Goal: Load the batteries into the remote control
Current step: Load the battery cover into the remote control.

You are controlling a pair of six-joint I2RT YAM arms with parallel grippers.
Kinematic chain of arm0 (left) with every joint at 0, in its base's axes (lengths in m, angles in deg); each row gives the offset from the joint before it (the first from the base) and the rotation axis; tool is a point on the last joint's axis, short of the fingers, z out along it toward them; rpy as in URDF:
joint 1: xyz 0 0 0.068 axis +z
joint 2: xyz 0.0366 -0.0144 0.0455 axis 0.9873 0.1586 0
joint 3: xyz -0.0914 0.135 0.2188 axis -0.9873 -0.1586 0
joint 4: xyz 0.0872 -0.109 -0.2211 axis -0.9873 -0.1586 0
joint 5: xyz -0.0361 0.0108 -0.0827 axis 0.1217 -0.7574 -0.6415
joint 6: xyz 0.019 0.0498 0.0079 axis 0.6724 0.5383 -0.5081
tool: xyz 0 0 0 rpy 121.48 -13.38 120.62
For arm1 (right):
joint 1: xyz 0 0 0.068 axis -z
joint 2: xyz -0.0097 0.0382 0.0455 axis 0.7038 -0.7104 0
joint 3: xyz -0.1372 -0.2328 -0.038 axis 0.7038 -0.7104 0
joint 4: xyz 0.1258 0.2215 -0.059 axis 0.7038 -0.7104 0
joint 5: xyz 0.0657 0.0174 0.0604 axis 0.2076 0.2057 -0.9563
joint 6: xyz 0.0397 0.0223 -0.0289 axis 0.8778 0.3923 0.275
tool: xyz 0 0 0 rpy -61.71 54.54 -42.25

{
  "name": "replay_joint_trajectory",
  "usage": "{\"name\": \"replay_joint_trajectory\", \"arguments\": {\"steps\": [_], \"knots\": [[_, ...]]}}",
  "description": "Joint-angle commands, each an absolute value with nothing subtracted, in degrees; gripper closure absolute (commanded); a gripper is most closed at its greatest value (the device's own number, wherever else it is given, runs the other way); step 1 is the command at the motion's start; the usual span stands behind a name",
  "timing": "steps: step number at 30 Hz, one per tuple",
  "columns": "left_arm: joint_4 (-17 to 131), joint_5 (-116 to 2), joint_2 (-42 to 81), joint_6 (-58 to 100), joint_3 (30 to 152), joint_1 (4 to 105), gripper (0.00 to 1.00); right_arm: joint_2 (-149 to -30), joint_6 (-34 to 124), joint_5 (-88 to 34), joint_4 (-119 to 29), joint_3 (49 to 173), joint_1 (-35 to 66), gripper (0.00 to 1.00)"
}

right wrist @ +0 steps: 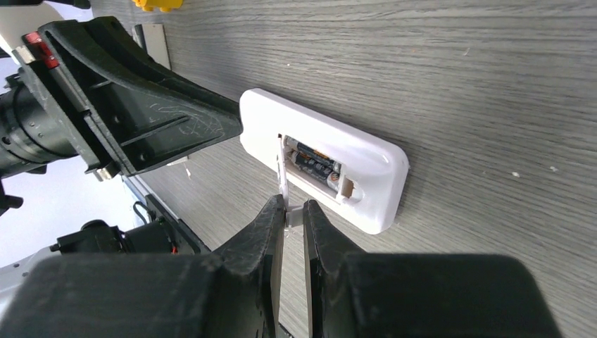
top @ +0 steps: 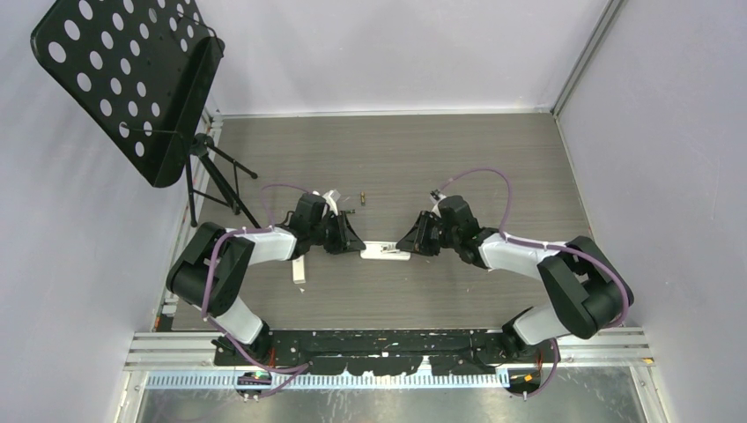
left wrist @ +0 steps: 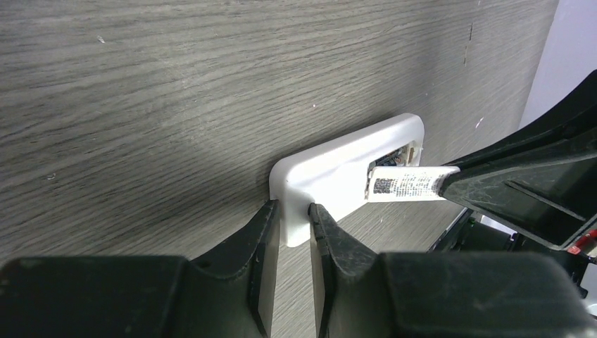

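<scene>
The white remote control point(top: 385, 253) lies back up on the table between both grippers. My left gripper point(left wrist: 294, 211) is shut on its near end corner point(left wrist: 331, 172). The right gripper point(right wrist: 294, 211) pinches the thin white battery cover point(right wrist: 284, 172), which stands on edge beside the open compartment. Its printed label point(left wrist: 405, 184) faces the left wrist camera. Dark batteries point(right wrist: 315, 163) lie inside the compartment. One loose battery point(top: 361, 196) rests on the table behind the remote.
Another white remote point(top: 300, 269) lies near the left arm, and a white piece point(top: 331, 201) sits behind the left wrist. A black perforated music stand point(top: 132, 79) on a tripod stands at the far left. A yellow toy point(right wrist: 158, 4) shows in the right wrist view.
</scene>
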State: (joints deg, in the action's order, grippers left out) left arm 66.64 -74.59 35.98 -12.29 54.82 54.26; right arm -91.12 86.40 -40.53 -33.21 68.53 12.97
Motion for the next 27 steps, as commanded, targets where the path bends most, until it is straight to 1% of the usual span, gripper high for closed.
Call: {"name": "replay_joint_trajectory", "arguments": {"steps": [1, 12, 14, 15, 19, 21, 27], "knots": [[65.66, -74.63, 37.17, -11.17, 55.68, 53.89, 0.78, -92.8, 86.67, -40.18, -31.73, 70.1, 12.74, 1.0], [66.18, -75.94, 37.02, -10.6, 55.79, 53.89, 0.81, -96.0, 86.63, -42.33, -34.19, 72.44, 12.76, 1.0], [66.08, -75.88, 36.92, -10.45, 55.83, 53.89, 0.81, -96.29, 86.99, -42.38, -35.64, 72.99, 12.76, 0.98], [66.0, -75.73, 36.98, -10.43, 55.79, 53.89, 0.81, -96.29, 87.24, -42.33, -36.24, 73.15, 12.81, 0.96], [65.36, -74.8, 36.61, -10.45, 55.89, 53.89, 0.8, -95.12, 87.12, -41.28, -39.02, 73.91, 12.83, 0.76], [64.85, -74.27, 36.33, -10.26, 55.98, 53.89, 0.8, -94.05, 86.78, -40.62, -40.46, 74.36, 12.82, 0.69], [62.56, -72.81, 35.72, -9.16, 56.65, 53.89, 0.79, -91.73, 85.34, -39.09, -45.85, 76.14, 13.06, 0.55]]}}
